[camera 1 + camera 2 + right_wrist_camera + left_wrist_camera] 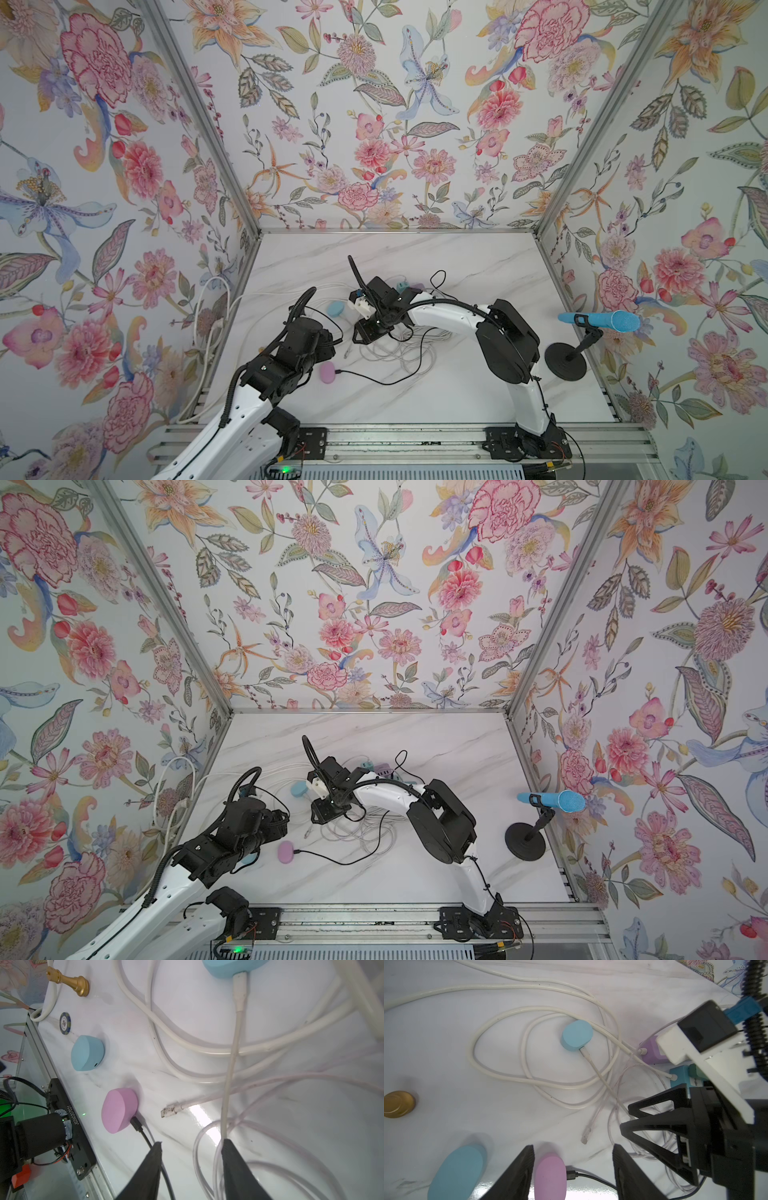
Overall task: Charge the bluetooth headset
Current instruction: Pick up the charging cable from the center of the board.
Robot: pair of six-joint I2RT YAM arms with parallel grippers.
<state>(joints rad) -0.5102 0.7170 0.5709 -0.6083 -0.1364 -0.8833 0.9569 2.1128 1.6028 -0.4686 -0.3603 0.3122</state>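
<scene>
**Fingers (517,1174) apart on both sides: snag risk**

Fingers of the left gripper (573,1145) stood apart, well above the table (457,395), with the pink case (550,1174) between them and close against one finger. Whether it touched we could not tell. We found the right gripper (192,1141) likewise open and empty, its tips over the thin cable loops (386,353).

Task items: in a top view the pink case (327,371) lay at about 8 o'clock from the table's middle, with a black cable (137,1124) already seated in it. A blue case (336,308) sat at 12 o'clock from the pink one, fed by a white cable (239,995). A second blue case (87,1052), near the pink one, had its port bare. A loose plug (169,1110) lay between 1 and 2 o'clock from the pink case, plugged into nothing. We judged the bare case and the loose plug to be the unfinished pairing, though we could not settle which case counts as the headset.

Risks noted:
- White cable ran right past one right fingertip; closing there could pinch it and tug its plug out of the blue case.
- Loops overlapped; lifting one could drag the rest.
- Pink case looked smooth and rounded; an off-centre squeeze could squirt it sideways and strain the black plug.
</scene>
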